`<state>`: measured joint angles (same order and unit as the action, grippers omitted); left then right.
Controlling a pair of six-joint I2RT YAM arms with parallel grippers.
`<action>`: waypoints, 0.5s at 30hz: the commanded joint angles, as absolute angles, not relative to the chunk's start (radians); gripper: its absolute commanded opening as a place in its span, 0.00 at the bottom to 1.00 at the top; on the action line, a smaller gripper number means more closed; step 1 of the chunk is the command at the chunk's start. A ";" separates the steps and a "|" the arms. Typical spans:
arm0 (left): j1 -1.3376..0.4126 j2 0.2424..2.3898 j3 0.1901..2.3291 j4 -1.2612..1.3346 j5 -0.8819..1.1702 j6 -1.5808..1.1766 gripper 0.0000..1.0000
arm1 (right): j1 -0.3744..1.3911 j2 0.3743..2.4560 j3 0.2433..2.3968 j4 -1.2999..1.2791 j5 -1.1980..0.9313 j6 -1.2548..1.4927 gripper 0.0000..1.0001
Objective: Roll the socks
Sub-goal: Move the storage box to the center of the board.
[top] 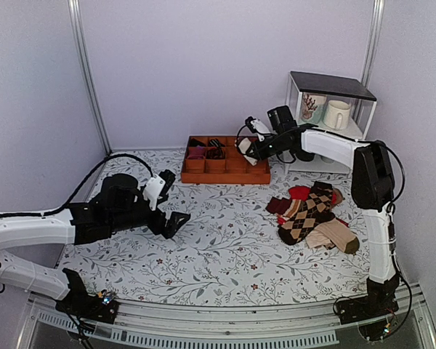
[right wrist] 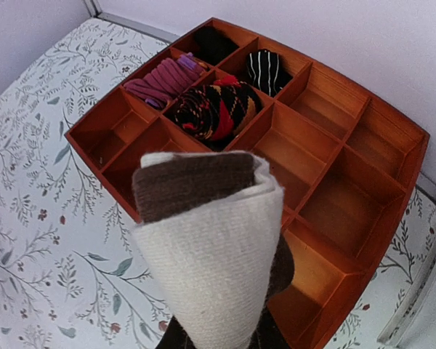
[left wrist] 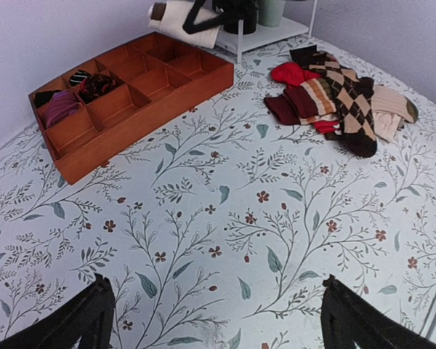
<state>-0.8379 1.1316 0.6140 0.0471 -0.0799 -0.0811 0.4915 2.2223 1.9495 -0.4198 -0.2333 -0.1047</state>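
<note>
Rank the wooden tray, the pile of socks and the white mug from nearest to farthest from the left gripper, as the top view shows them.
Measured from the left gripper:
1. The wooden tray, just beyond it, mid-table.
2. The pile of socks, across the table on the right side.
3. The white mug, on the shelf in the far right corner.

Bench layout from above
The divided tray sits back-centre on the bench, with the shelf rack behind and to its right. The sock pile lies front-right. The right pincer holds the rolled socks over the tray's right end.
</note>
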 commanded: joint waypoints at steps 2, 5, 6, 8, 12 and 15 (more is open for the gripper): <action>-0.748 1.115 0.580 0.050 -0.124 -0.135 0.99 | 0.491 2.313 2.007 -0.382 -0.278 -0.311 0.00; -0.658 1.110 0.582 0.019 -0.143 -0.212 1.00 | 0.491 2.335 2.008 -0.340 -0.325 -0.338 0.00; -0.628 1.106 0.581 0.013 -0.146 -0.227 1.00 | 0.491 2.337 2.009 -0.321 -0.332 -0.339 0.00; -0.576 1.086 0.570 0.012 -0.153 -0.252 0.99 | 0.492 2.375 2.011 -0.283 -0.373 -0.338 0.00; -0.518 1.046 0.535 0.043 -0.119 -0.267 0.99 | 0.495 2.434 2.043 -0.219 -0.421 -0.315 0.00; -0.512 1.036 0.519 0.054 -0.090 -0.260 0.99 | 0.499 2.514 2.133 -0.249 -0.436 -0.290 0.00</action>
